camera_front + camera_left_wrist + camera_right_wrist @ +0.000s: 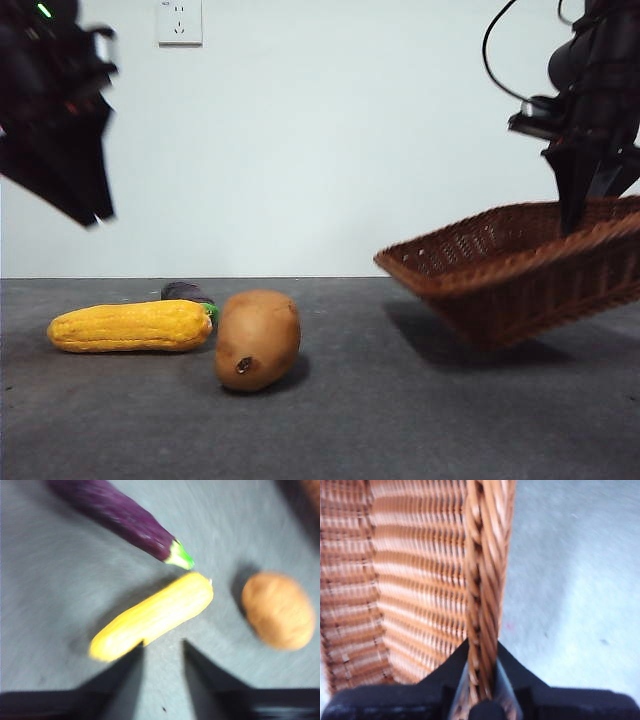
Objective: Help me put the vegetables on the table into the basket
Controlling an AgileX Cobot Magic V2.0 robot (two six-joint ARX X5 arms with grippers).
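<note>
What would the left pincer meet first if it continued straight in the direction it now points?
Probably the corn cob: the open left pincer hangs above the table, with the cob's near end just ahead of one jaw. Depth is unclear, so it might reach bare table beside it.

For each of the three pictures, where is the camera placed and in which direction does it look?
Front view: low at table height, looking level across; corn, potato, lifted, tilted basket; both arms above.
Left wrist view: above the table, looking down; open left gripper over corn, eggplant, potato.
Right wrist view: at the basket's rim; right gripper clamps it.
Shared: front and left wrist views both show corn and potato.
</note>
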